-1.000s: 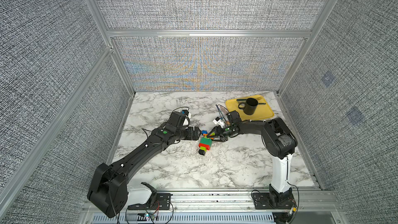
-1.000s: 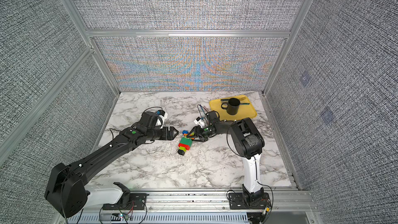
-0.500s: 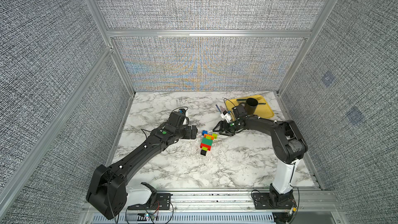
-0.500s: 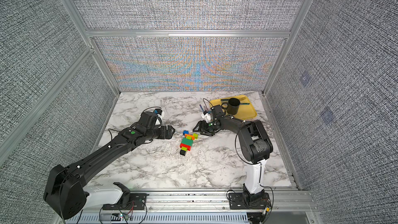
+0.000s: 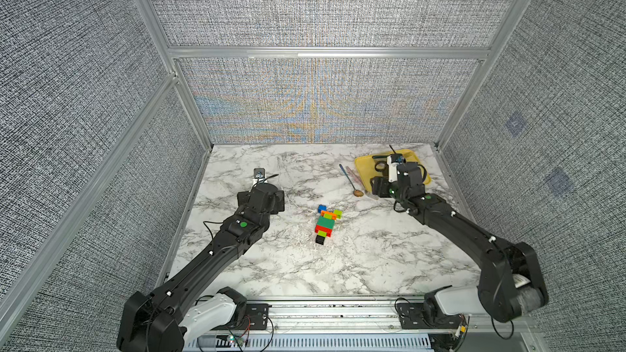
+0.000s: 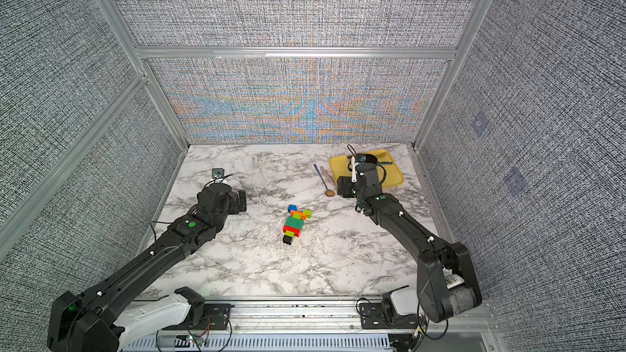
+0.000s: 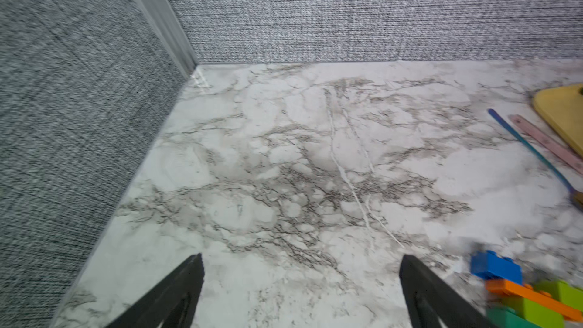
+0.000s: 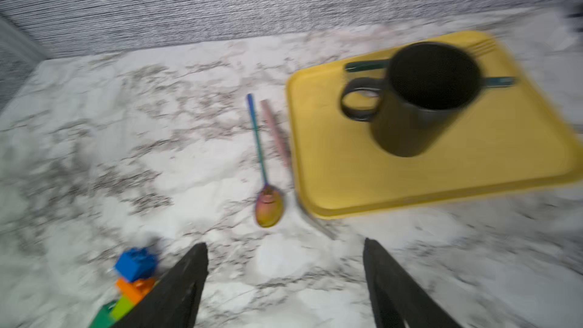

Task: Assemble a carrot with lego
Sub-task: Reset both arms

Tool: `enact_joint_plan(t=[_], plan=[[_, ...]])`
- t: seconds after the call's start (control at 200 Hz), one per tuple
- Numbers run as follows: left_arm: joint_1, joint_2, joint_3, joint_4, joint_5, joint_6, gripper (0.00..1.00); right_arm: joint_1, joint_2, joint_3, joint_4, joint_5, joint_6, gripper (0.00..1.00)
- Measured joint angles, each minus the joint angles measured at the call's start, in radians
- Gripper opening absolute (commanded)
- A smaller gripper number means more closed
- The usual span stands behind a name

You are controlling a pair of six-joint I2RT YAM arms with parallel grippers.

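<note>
Carrot (image 5: 326, 224) flat on marble table (image 5: 271, 265), spoon (image 5: 349, 179) beside yellow tray (image 5: 364, 167)

My left arm (image 5: 216, 253) and right arm (image 5: 454, 228) are matte black, boxy links with small white clips and thin black cables. A green dot (image 5: 243, 224) marks the left one. White housings (image 5: 210, 311) sit at each base, low in frame. My fingers (image 7: 176, 295) are black wedges.
</note>
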Motion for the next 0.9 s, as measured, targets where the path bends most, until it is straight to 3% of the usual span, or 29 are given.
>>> enact_joint_plan(t=[0.165, 0.33, 0.546, 0.726, 0.901], plan=[[0.068, 0.007, -0.131, 0.166, -0.107, 0.085, 1.0, -0.08, -0.117, -0.254, 0.188, 0.241, -0.053, 0.88], [0.191, 0.098, -0.255, 0.389, -0.044, 0.19, 1.0, -0.142, -0.145, -0.46, 0.452, 0.318, -0.099, 0.89], [0.313, 0.274, -0.253, 0.614, 0.122, 0.29, 1.0, -0.148, -0.075, -0.658, 0.84, 0.321, -0.214, 0.9], [0.383, 0.389, -0.282, 0.76, 0.243, 0.317, 1.0, -0.166, -0.002, -0.697, 1.073, 0.243, -0.263, 0.89], [0.439, 0.411, -0.288, 0.829, 0.364, 0.313, 1.0, -0.179, 0.177, -0.725, 1.266, 0.158, -0.286, 0.9]])
